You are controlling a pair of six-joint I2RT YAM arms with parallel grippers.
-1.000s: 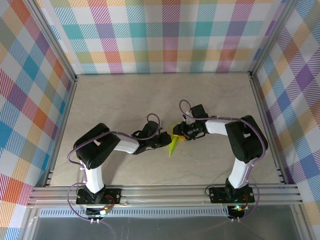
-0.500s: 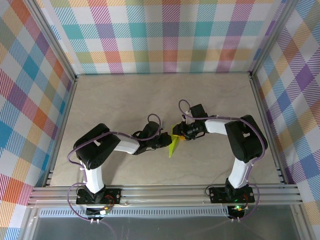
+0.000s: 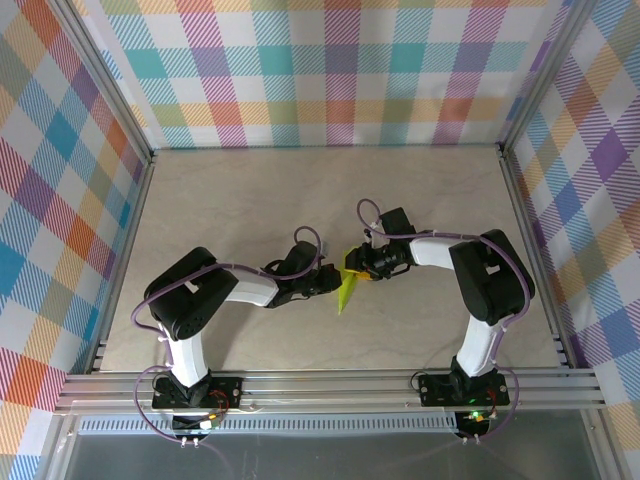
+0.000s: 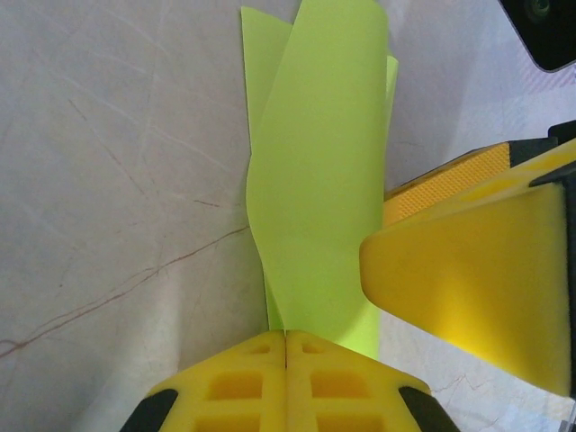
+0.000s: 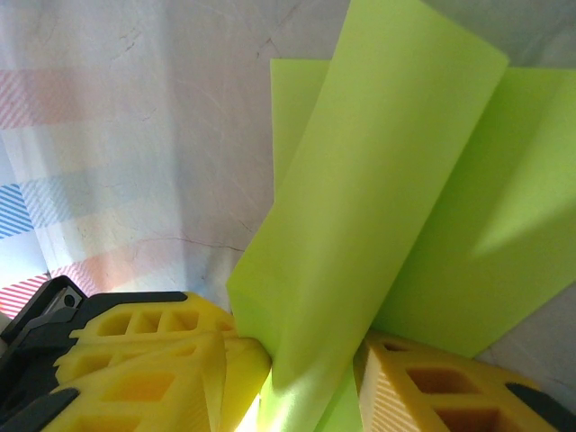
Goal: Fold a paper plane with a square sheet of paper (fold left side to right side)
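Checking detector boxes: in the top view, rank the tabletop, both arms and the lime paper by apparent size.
Largest: beige marble-look tabletop.
Next: left black-and-white arm and right black-and-white arm, too alike to rank.
Smallest: folded lime-green paper sheet.

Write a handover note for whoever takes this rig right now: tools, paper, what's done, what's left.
Left tool: shut, apparently pinching the near end of the paper.
Right tool: part open, fingers either side of a raised flap; firm grip unclear.
Paper: mid-table, between both tools.
Done: folded into a narrow layered strip, one flap standing up.
Left: lay that flap down, crease it, finish the plane.
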